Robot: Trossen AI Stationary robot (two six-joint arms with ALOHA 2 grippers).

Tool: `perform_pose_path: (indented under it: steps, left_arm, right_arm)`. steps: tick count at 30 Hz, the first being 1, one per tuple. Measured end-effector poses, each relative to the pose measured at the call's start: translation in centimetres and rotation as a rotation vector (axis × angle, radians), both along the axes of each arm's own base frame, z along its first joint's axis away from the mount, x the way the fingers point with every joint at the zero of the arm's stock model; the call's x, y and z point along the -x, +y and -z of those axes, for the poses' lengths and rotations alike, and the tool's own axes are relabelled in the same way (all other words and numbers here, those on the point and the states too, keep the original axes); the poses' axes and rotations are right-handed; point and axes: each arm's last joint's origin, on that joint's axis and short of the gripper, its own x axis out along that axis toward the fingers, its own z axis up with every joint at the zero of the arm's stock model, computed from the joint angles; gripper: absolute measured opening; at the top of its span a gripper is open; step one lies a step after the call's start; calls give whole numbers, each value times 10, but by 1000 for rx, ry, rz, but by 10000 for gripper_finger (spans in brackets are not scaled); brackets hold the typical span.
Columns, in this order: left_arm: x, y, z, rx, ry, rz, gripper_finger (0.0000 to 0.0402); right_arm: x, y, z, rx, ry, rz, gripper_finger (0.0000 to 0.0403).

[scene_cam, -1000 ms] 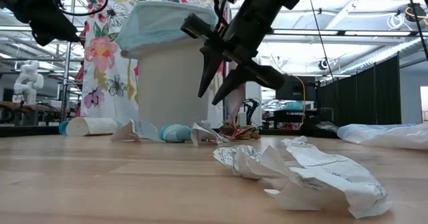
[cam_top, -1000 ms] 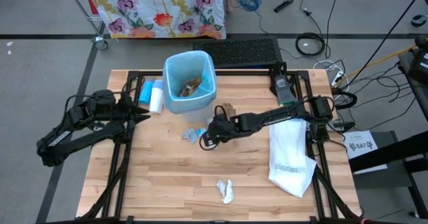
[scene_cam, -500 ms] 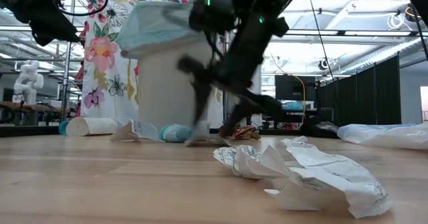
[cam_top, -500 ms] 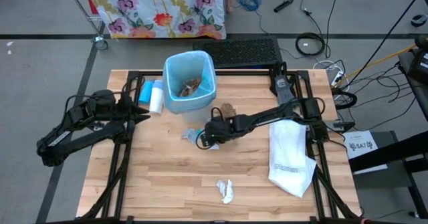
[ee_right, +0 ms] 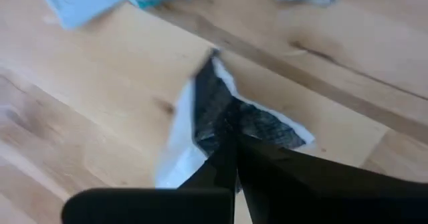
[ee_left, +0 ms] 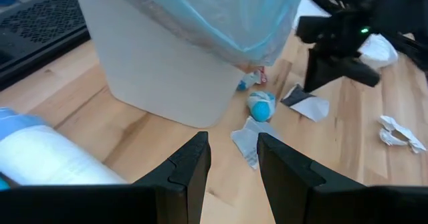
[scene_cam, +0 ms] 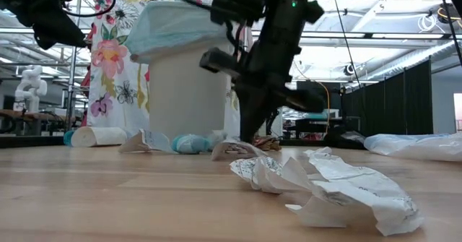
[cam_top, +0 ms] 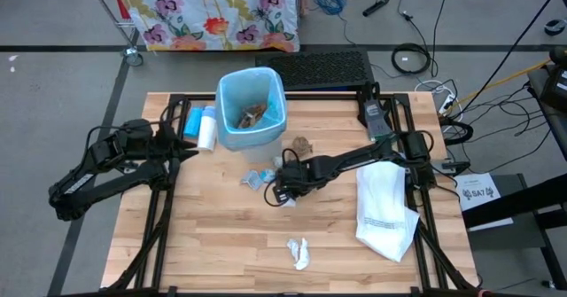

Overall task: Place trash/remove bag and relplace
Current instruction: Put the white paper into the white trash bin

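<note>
- Trash point(cam_top: 299, 253) lies scattered over the bench point(cam_top: 213, 244): a white crumpled scrap near the front edge, a light-blue ball point(ee_left: 261, 105) and flat scraps just in front of the bin point(cam_top: 251, 111), and some brown scraps already inside it.
- We judge the step in hand to be the first one, gathering loose trash into the bin; the light-blue bag point(scene_cam: 177, 29) lines the bin, folded over its rim, and is not yet removed.
- Our right gripper point(cam_top: 282, 191) is low near the middle of the bench, in front of the bin, and its fingers point(ee_right: 224, 140) have closed nearly together on a white-and-grey paper scrap point(ee_right: 200, 127) that lies against the wood.
- We think the next move calls for lifting that scrap clear and carrying it over the bin's open top before release.
- Our left gripper point(ee_left: 231, 160) waits near the left edge, beside the bin, fingers a little apart and holding nothing.
- A white replacement bag point(cam_top: 383, 204) lies flat by the right edge.
- A blue-and-white cylinder point(cam_top: 206, 127) lies to the left of the bin.
</note>
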Motion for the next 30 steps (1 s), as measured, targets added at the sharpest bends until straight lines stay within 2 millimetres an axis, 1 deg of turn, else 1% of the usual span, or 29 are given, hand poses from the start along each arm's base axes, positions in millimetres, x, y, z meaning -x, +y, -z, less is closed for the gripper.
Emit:
perform_pose_path:
  steps: [6, 9, 12, 15, 18, 22, 25, 27, 30]
  left_arm:
    - [0, 0, 0, 0, 0, -1, 130]
    - [0, 0, 0, 0, 0, -1, 130]
    - [0, 0, 0, 0, -1, -1, 130]
    - [0, 0, 0, 0, 0, -2, 130]
    - [0, 0, 0, 0, 0, -2, 130]
    - [0, 0, 0, 0, 0, -2, 130]
    - [0, 0, 0, 0, -1, -2, 130]
    - [0, 0, 0, 0, 0, -2, 130]
    - [0, 0, 0, 0, 0, -2, 130]
  right_arm:
    - [1, 5, -31, -2, -84, 1, 1]
    - [5, 4, -41, -9, -101, 16, 1]
    - [5, 4, -46, -10, -125, 13, 7]
    - [5, 2, -46, -5, -125, 6, 28]
    - [6, -3, -45, -15, -104, 47, 66]
    - [11, -9, -43, -33, -46, 125, 137]
    - [13, -7, -41, -100, -15, 185, 197]
    - [11, -6, -40, -140, -16, 183, 236]
    - [5, -3, -33, -154, -33, 174, 289]
